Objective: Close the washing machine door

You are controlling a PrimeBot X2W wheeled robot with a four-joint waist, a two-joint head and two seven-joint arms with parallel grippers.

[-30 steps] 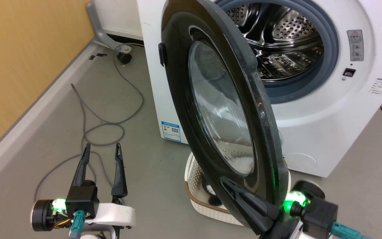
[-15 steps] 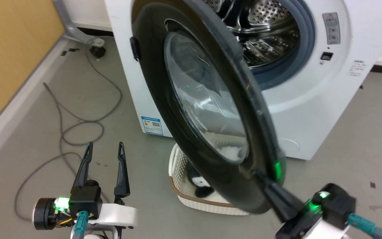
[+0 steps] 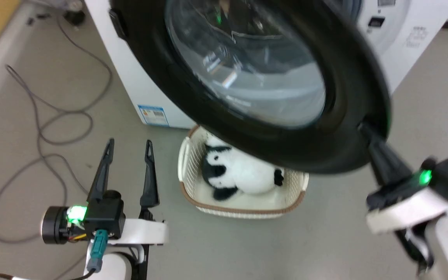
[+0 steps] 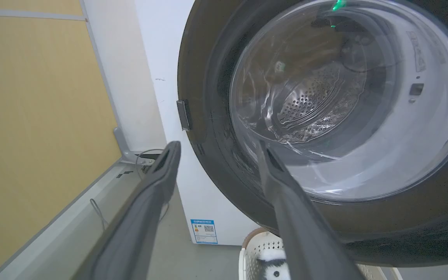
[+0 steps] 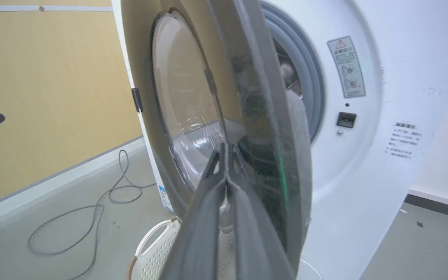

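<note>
The washing machine door (image 3: 274,146) is a black-rimmed round door with a clear glass bowl; it stands partly swung in front of the white washing machine (image 3: 403,42). The right wrist view shows the door (image 5: 263,128) edge-on, with a gap to the blue-grey gasket (image 5: 311,97). My right gripper (image 3: 364,130) is shut, and its tips rest against the door's outer face near the lower right rim (image 5: 226,149). My left gripper (image 3: 128,146) hangs open over the floor, apart from the door. In the left wrist view, the left gripper (image 4: 218,146) points at the door's black left rim.
A cream basket (image 3: 247,212) holding a black-and-white plush (image 3: 239,173) sits on the floor just below the door. A grey cable (image 3: 53,124) loops across the floor at the left, beside the yellow wall (image 5: 53,77) and its grey skirting.
The head camera has shifted. The door has swung from nearly edge-on to almost face-on over the drum opening, and my right gripper has travelled with it. My left gripper stayed open.
</note>
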